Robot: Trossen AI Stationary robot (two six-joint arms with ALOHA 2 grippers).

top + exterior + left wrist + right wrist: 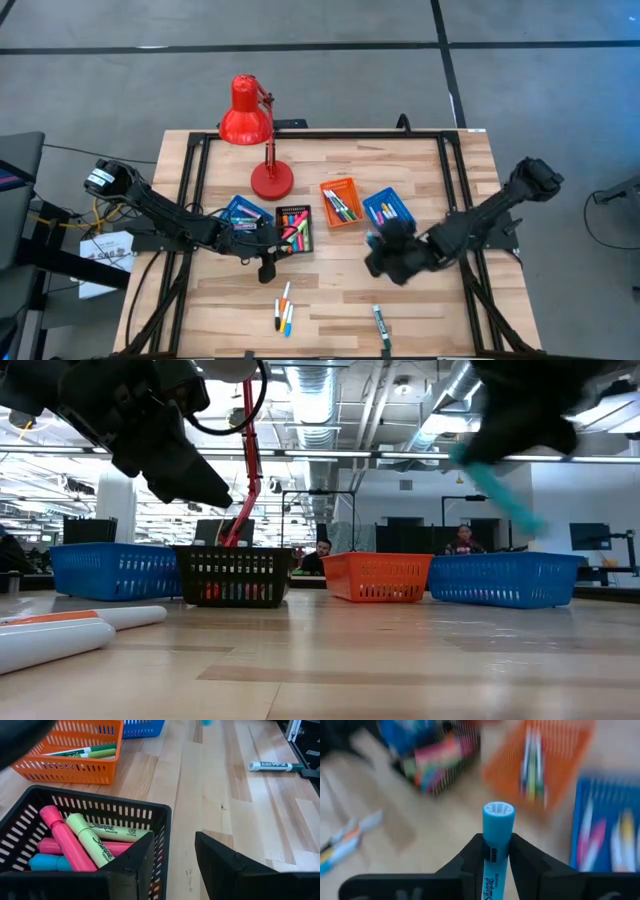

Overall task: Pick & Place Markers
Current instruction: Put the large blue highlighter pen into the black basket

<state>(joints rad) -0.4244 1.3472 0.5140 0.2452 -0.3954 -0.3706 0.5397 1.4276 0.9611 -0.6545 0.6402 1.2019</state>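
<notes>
Right pincer (496, 851) gripping blue Sharpie highlighter (497, 840), black lettering

A light-blue marker (493, 851), cap forward, sits clamped in the right claw (493, 851) above the worktop (450, 310). Pink, yellow-green and blue markers (80, 845) lie in the black tray (120, 815); others fill the orange tray (341, 203) and blue tray (388, 209). Four loose markers (284, 310) and a green one (381, 326) lie flat near the front edge.

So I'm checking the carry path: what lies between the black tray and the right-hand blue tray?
The orange tray, holding markers, sits between the black tray and blue tray, clearest in the high view.
</notes>
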